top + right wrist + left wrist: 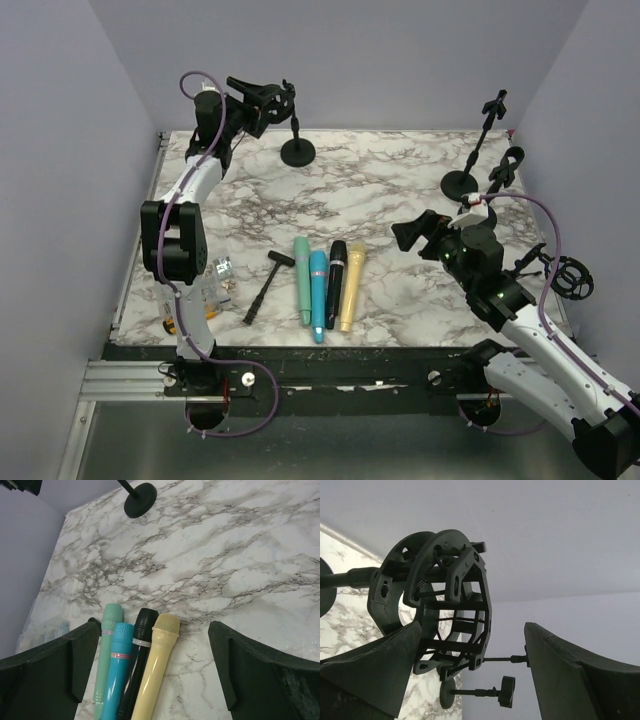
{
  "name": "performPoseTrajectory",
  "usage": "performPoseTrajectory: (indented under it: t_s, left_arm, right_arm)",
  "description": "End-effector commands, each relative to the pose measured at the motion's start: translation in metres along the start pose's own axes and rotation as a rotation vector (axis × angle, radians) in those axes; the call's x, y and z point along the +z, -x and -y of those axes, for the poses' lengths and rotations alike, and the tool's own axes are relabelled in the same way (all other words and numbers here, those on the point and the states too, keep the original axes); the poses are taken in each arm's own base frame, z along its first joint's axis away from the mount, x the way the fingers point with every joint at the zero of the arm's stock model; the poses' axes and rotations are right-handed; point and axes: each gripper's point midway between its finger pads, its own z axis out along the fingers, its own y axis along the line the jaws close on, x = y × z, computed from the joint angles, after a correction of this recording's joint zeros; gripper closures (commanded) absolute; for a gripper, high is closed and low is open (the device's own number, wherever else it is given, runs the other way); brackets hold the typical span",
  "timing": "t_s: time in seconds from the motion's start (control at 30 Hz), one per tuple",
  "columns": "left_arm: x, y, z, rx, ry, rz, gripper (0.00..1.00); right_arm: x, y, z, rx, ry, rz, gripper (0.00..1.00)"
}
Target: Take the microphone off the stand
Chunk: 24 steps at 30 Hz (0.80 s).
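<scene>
My left gripper (472, 630) hangs wide open just short of the black wire cradle (452, 605) atop the round-based black stand (297, 150), gripping nothing. I see no microphone inside; four coloured handheld microphones (328, 285) lie in front of the stand, so I'd confirm before closing.

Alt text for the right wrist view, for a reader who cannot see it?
A green microphone, blue microphone, black microphone and yellow microphone lie side by side on a marble table, framed by the open right gripper. A round stand base sits beyond them.
</scene>
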Motion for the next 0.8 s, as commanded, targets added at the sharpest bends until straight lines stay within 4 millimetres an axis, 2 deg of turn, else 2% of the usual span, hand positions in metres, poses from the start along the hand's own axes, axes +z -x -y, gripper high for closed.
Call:
performPoseTrajectory:
  t_s: [0.0, 0.1, 0.33, 0.37, 0.53, 0.6, 0.67, 0.77]
  left_arm:
    - [-0.011, 0.001, -0.02, 0.016, 0.075, 0.048, 0.14]
    - [-0.016, -0.002, -0.017, 0.036, 0.044, 0.04, 0.13]
    - [-0.034, 0.004, 0.018, 0.174, -0.023, 0.045, 0.08]
    - [-0.037, 0.006, 0.019, 0.177, -0.013, 0.05, 0.07]
    - [-0.048, 0.016, 0.002, 0.141, 0.037, 0.098, 0.05]
    - [-0.043, 0.013, -0.004, 0.1, 0.022, 0.075, 0.07]
    - [-0.041, 0.022, -0.012, 0.051, 0.004, 0.07, 0.12]
    - [-0.027, 0.018, -0.021, 0.044, 0.008, 0.018, 0.16]
  right_arm:
    - [-0.001, 0.017, -0.004, -0.005, -0.004, 0.051, 0.0]
    - [0.001, 0.017, -0.005, -0.008, -0.001, 0.045, 0.0]
    - [0.003, 0.014, -0.006, -0.003, 0.005, 0.036, 0.0]
    - [0.002, 0.015, -0.006, -0.001, 0.008, 0.037, 0.0]
    - [0.004, 0.013, -0.007, 0.006, 0.014, 0.034, 0.0]
    - [0.004, 0.013, -0.008, 0.008, 0.018, 0.032, 0.0]
    - [0.003, 0.012, -0.008, 0.008, 0.019, 0.031, 0.0]
    - [0.003, 0.013, -0.007, 0.007, 0.013, 0.038, 0.0]
